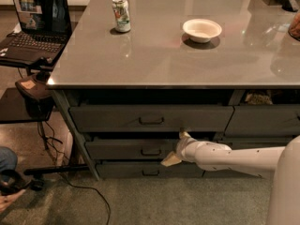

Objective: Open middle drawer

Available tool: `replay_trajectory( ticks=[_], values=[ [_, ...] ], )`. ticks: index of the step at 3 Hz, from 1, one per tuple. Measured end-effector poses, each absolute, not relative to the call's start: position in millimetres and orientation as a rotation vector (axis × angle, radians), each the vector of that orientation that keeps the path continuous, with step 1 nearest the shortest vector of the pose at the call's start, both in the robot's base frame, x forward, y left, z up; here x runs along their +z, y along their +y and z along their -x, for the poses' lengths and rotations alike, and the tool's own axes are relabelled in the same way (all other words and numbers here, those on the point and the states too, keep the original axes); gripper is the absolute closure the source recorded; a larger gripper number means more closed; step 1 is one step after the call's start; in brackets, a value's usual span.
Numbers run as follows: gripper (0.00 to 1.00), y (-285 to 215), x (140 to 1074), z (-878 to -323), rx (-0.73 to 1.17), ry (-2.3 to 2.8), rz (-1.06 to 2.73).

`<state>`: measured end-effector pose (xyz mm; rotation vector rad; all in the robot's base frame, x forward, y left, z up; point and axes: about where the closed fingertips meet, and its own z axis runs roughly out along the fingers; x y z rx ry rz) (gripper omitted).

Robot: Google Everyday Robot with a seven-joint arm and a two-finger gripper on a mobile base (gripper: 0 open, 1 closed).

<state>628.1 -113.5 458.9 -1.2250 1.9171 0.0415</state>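
White arm's two-finger gripper [177, 148], fingers spread apart, sits at the right end of the wide dark-grey middle drawer [124, 149] under the grey table, just right of its small black loop handle [151, 152].

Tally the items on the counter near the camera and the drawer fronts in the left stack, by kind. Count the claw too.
Can: 1
Bowl: 1
Drawer fronts: 3 (top drawer, middle drawer, bottom drawer)
Claw: 1, open, by the middle drawer, right of its handle
Total: 6
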Motion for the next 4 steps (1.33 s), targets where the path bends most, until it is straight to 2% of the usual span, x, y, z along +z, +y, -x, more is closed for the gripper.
replay_trajectory(
  ticks=[2,3,4],
  values=[
    [0.0,-84.7,401.5,-647.4,0.167,1.869,1.319],
    [0.0,-84.7,401.5,-647.4,0.167,1.869,1.319],
    [0.19,-84.6,401.5,-647.4,0.167,1.869,1.319]
  ],
)
